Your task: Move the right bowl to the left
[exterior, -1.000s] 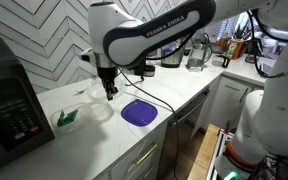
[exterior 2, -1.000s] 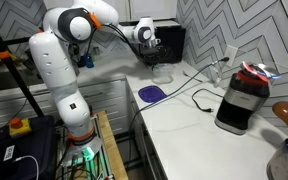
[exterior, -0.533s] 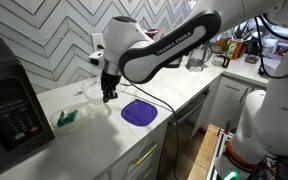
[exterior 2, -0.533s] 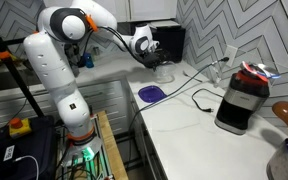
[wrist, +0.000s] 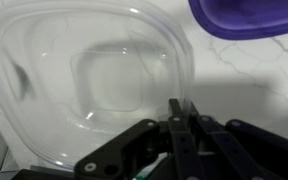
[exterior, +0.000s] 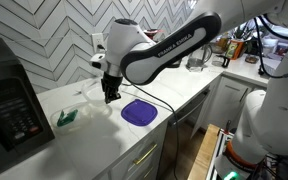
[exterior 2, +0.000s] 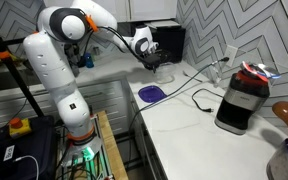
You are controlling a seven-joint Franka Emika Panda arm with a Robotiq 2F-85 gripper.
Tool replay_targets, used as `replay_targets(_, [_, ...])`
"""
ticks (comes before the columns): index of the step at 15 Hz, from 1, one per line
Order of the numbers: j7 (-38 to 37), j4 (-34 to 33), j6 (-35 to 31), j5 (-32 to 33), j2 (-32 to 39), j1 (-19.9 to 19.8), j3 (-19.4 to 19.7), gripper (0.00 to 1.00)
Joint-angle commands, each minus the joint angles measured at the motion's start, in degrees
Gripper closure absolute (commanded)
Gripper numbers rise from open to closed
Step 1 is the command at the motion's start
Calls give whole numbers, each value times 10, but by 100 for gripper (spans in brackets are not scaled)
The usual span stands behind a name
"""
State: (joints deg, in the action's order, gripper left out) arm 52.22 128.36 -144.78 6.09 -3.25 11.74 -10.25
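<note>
The right bowl [wrist: 94, 90] is held above the white counter [exterior: 89, 145], its rim just beside the purple lid [wrist: 249, 18] but not touching it. The gripper [wrist: 176, 108] is pinched narrow on the clear bowl's near rim. The side of another clear bowl lies between this bowl and the green object [exterior: 66, 117].

Bowls: two — whitish bowl [wrist: 92, 85], clear bowl [exterior: 138, 112] with the green object in it; green object [exterior: 66, 117]: one.
</note>
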Motion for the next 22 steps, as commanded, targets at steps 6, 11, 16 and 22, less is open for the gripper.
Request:
replay_targets(6, [26, 53, -72, -14, 8, -14, 20, 98])
replay_targets(11, [124, 56, -138, -94, 32, -14, 20, 98])
replay_targets(16, [214, 57, -118, -170, 33, -19, 14, 98])
replay_targets(22, [256, 49, -55, -188, 34, -21, 16, 82])
